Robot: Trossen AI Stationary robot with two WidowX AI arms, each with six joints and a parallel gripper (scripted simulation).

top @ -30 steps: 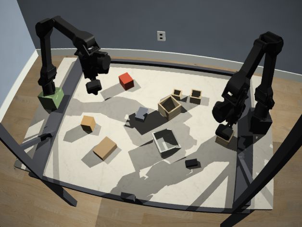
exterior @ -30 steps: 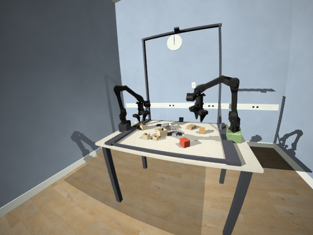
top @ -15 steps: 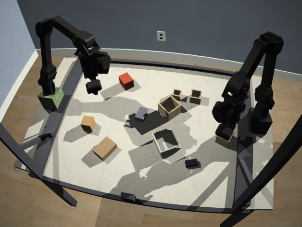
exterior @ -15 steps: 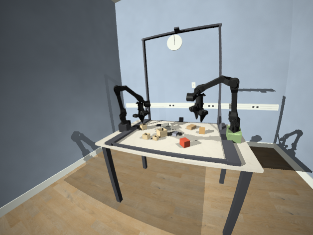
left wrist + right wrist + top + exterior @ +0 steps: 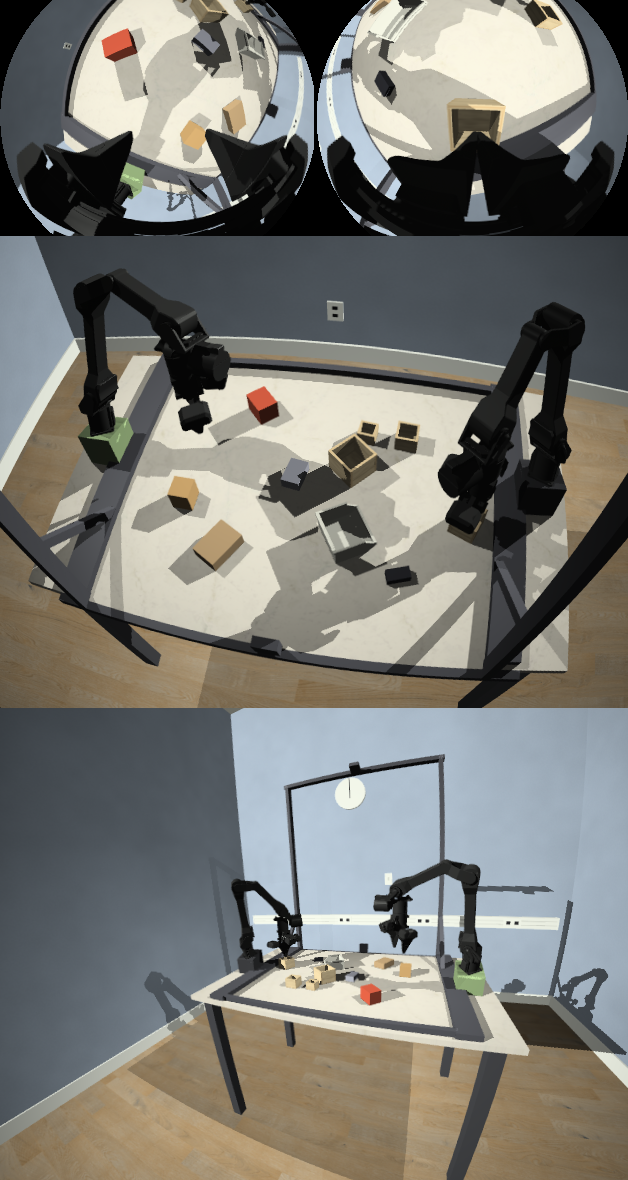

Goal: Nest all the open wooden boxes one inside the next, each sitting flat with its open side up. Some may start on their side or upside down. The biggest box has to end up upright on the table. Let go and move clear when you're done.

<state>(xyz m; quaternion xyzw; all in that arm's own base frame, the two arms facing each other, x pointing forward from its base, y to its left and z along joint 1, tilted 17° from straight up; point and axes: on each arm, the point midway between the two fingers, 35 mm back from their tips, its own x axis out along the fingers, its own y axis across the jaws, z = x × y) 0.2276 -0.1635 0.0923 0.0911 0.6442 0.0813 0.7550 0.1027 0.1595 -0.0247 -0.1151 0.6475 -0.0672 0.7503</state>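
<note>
A large open wooden box (image 5: 358, 473) (image 5: 328, 975) (image 5: 209, 12) stands upright near the middle. A small one (image 5: 369, 439) (image 5: 311, 985) and a medium one (image 5: 407, 443) (image 5: 293, 982) stand open side up behind it in the top view. Another open wooden box (image 5: 461, 533) (image 5: 288, 963) (image 5: 476, 103) is under my right gripper (image 5: 476, 135) (image 5: 285, 954), its opening facing the right wrist camera. The right fingers are shut together over its near side, with nothing visible between them; they hide that side. My left gripper (image 5: 170, 134) (image 5: 399, 949) is open and empty, high over the table.
A grey open tray (image 5: 349, 551) (image 5: 255, 53) and a black block (image 5: 398, 575) (image 5: 385, 83) lie left of the right gripper in the top view. A blue-grey block (image 5: 294, 472), red cube (image 5: 261, 404), orange block (image 5: 183, 491) and tan block (image 5: 218, 543) are farther left.
</note>
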